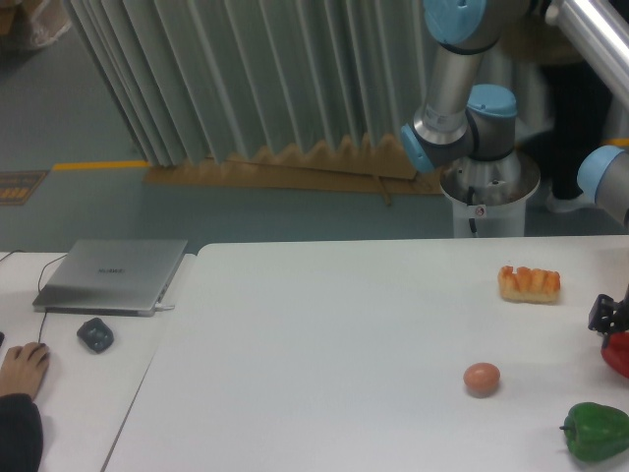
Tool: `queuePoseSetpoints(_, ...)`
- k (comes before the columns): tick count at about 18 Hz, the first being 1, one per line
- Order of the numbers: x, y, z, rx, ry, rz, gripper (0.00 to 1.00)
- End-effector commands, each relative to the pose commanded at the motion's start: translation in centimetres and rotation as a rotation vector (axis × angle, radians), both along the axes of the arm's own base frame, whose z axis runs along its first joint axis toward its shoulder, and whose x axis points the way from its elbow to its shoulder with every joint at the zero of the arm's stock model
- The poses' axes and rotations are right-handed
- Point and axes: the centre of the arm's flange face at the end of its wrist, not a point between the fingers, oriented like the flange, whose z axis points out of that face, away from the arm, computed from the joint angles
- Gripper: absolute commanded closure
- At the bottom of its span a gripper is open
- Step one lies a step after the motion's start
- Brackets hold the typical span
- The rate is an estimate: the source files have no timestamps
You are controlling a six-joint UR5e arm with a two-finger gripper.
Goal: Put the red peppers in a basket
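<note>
The red pepper lies at the right edge of the white table, partly cut off by the frame. Only a dark part of my gripper shows just above it, at the frame's right edge; its fingers run out of view, so I cannot tell whether they are open or shut. No basket is in view.
A green bell pepper sits at the front right, a pinkish-tan egg left of it, and an orange bread-like item further back. On the left desk are a laptop, a mouse and a person's hand.
</note>
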Motion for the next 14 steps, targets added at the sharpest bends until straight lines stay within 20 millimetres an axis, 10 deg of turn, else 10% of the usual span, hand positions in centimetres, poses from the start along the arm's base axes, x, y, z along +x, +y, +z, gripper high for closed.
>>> queuePoseSetpoints(14,0.38,0.04,-0.49,-0.023,-0.004,-0.007,0.10)
